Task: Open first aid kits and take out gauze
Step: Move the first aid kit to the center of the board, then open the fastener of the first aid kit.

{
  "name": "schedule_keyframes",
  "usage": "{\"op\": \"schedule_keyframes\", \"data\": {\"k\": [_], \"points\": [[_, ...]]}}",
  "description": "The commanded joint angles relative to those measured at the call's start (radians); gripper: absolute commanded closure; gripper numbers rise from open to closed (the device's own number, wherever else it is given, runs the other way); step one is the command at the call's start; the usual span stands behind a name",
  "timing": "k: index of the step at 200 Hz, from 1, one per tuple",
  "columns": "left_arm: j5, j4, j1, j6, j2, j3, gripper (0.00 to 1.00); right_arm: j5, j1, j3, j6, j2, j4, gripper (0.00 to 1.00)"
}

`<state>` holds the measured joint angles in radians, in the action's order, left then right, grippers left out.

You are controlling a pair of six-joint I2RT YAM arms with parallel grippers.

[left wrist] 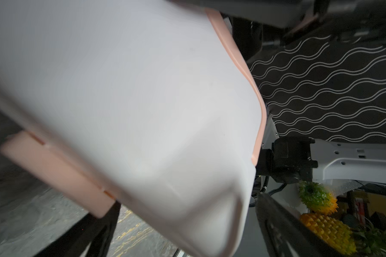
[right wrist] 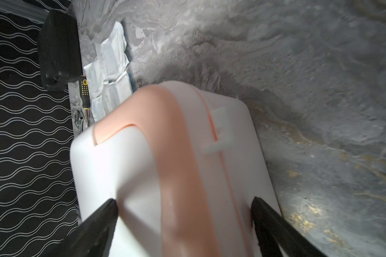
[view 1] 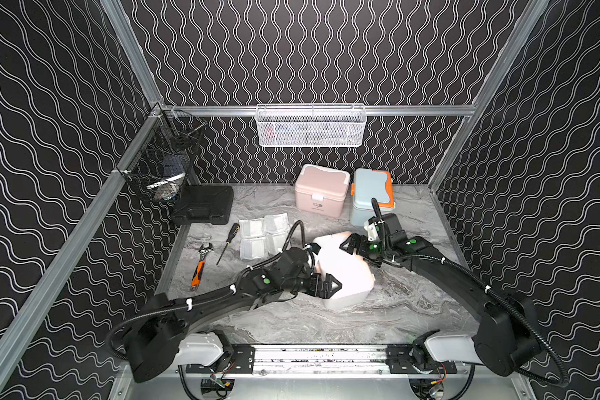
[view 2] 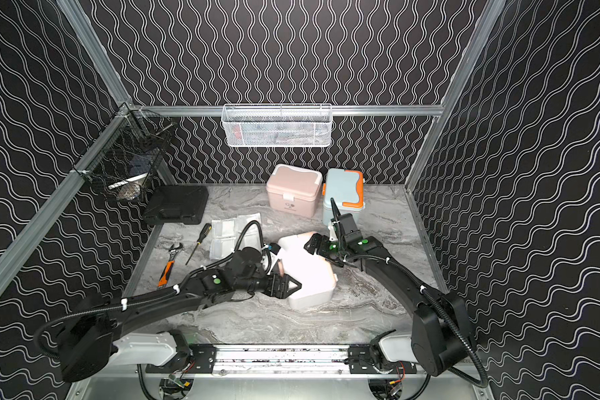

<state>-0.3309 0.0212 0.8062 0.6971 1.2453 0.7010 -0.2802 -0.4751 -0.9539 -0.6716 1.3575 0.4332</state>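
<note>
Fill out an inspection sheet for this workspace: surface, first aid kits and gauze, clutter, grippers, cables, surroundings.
Surface: grey marbled table; no spill seen.
Job's things: white kit tilted at centre, lid looks shut; pink kit and blue-grey kit upright at the back, lids shut; gauze packets lie loose on the table.
Clutter: black case, screwdriver, wrench, all left of the gauze.
Grippers: left gripper at the white kit's near side, jaws wide, grip unclear; right gripper straddles its lid end, fingers against both sides.
Cables: left arm's cable arches over the gauze's edge; no snag seen.
Surroundings: white mesh basket on the back rail, black wire basket on the left rail.
</note>
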Motion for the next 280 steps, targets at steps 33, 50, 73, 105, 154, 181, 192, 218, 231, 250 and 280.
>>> {"op": "schedule_keyframes", "data": {"k": [33, 50, 73, 105, 154, 181, 192, 218, 231, 250, 280], "points": [[-0.030, 0.053, -0.103, 0.093, -0.173, -0.111, 0.01, 0.060, -0.071, 0.008, -0.035, -0.057, 0.187, 0.04], [-0.077, 0.073, -0.141, 0.124, -0.193, -0.133, 0.01, 0.109, -0.071, -0.022, -0.003, -0.076, 0.241, 0.03], [-0.162, 0.163, -0.202, 0.177, -0.185, -0.176, 0.01, 0.146, -0.076, -0.079, 0.052, -0.086, 0.299, 0.03], [-0.305, 0.392, -0.292, 0.277, -0.129, -0.239, 0.01, 0.150, -0.133, -0.163, 0.134, -0.084, 0.348, 0.07], [-0.438, 0.866, -0.373, 0.477, 0.063, -0.300, 0.01, 0.217, -0.264, -0.267, 0.196, -0.035, 0.400, 0.26], [-0.470, 1.088, -0.383, 0.567, 0.196, -0.303, 0.01, 0.230, -0.322, -0.294, 0.204, 0.008, 0.408, 0.40], [-0.478, 1.185, -0.386, 0.608, 0.246, -0.308, 0.02, 0.233, -0.337, -0.300, 0.200, 0.025, 0.413, 0.45], [-0.486, 1.393, -0.387, 0.716, 0.325, -0.316, 0.06, 0.239, -0.353, -0.301, 0.189, 0.065, 0.432, 0.50], [-0.487, 1.488, -0.386, 0.770, 0.348, -0.325, 0.07, 0.250, -0.353, -0.299, 0.182, 0.083, 0.443, 0.50], [-0.481, 1.518, -0.387, 0.799, 0.346, -0.334, 0.10, 0.270, -0.353, -0.293, 0.173, 0.102, 0.456, 0.51], [-0.481, 1.517, -0.387, 0.817, 0.288, -0.348, 0.13, 0.305, -0.353, -0.285, 0.159, 0.126, 0.468, 0.51]]}}
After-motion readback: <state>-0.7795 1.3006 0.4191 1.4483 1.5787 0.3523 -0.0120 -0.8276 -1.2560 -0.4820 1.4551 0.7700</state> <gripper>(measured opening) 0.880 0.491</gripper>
